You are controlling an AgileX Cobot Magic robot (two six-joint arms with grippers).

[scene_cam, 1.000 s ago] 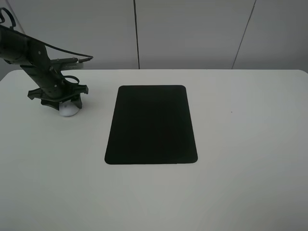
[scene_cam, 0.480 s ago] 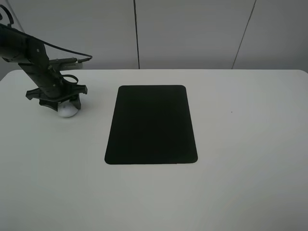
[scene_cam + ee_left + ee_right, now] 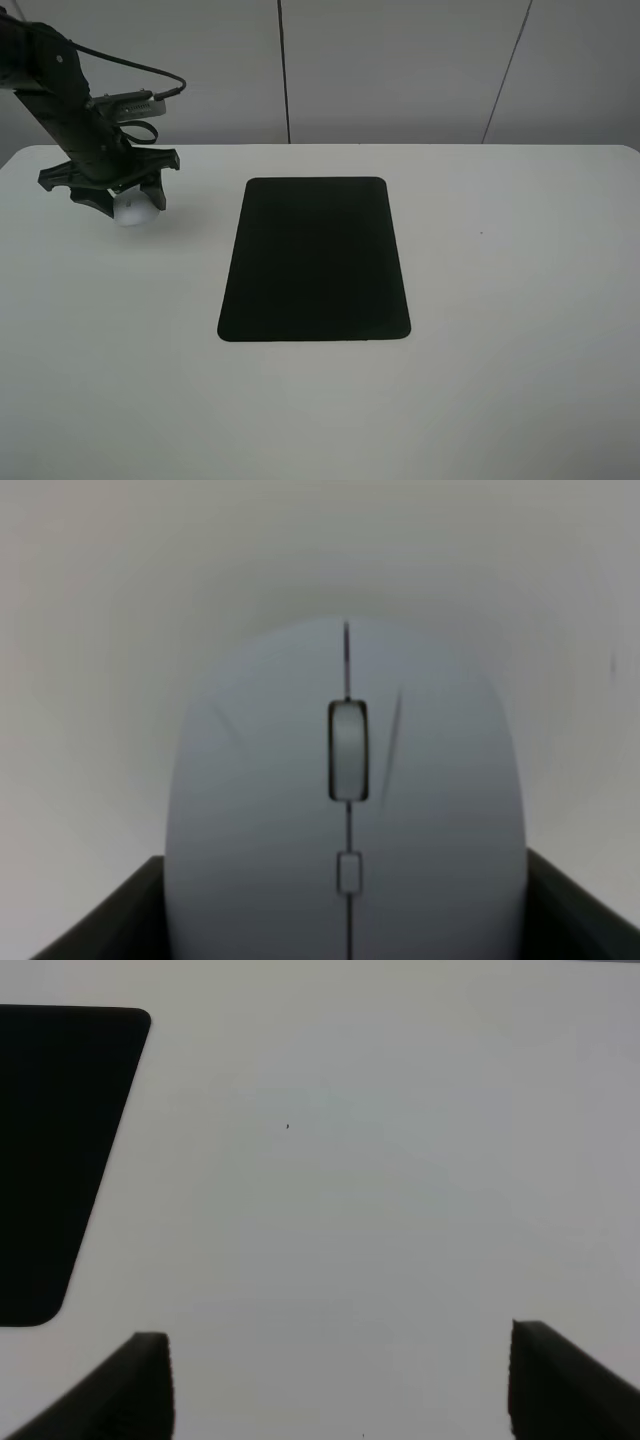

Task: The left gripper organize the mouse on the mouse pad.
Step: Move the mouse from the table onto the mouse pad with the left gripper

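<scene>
The white mouse [image 3: 134, 210] sits between the dark splayed fingers of my left gripper [image 3: 128, 203], which is shut on it at the far left of the table, well left of the mouse pad [image 3: 315, 258]. In the left wrist view the mouse [image 3: 348, 810] fills the picture, grey scroll wheel up, with a dark finger [image 3: 100, 925] pressed against each side. It hangs just above the table. The black mouse pad lies bare in the middle. My right gripper [image 3: 340, 1350] stands open over bare table, beside a corner of the pad [image 3: 50, 1150].
The white table [image 3: 500, 300] stretches wide to the right of the pad and in front of it. A pale wall with dark seams stands behind the far edge. The left arm's black cable [image 3: 130, 68] loops above the gripper.
The left gripper, with the mouse in it, has risen a little, away from the spot where the mouse lay a second ago. The pad has not moved.
</scene>
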